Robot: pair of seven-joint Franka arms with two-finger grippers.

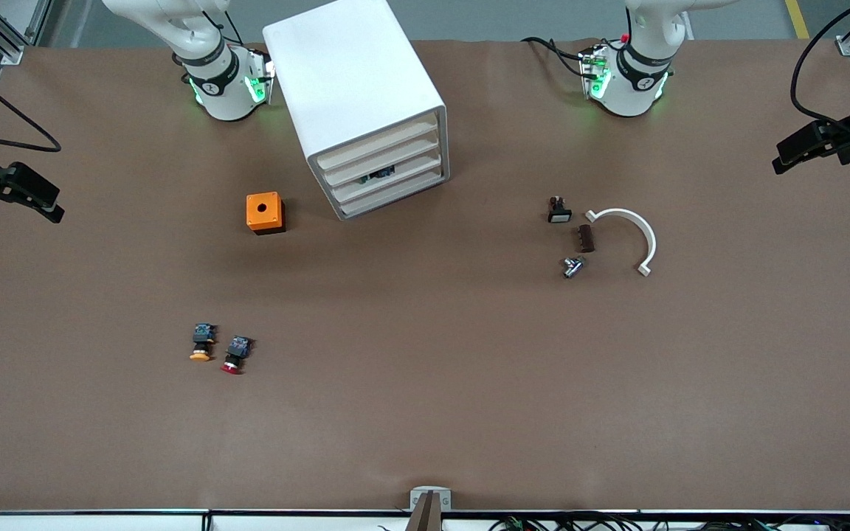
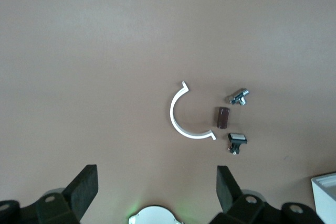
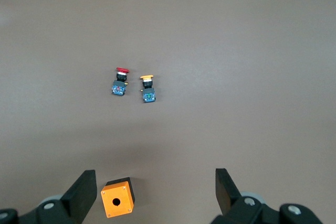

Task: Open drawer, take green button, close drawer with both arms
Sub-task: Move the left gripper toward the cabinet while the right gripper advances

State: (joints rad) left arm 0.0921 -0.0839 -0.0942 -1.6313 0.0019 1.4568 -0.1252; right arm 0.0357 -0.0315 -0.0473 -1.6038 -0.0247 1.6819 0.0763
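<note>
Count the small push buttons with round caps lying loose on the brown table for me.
2: the orange-capped push button and the red-capped push button, side by side toward the right arm's end. Something dark shows in one drawer of the white cabinet; more may hide there.

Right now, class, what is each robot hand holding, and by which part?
Nothing is held: the left hand and the right hand are both open and empty above the brown table.

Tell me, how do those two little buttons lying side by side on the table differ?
The orange-capped button has an orange cap; the red-capped button has a red one. The orange-capped one lies straight toward the front camera, the red-capped one slanted and slightly nearer it. Both share black bodies, blue rear blocks, and lie on their sides.
</note>
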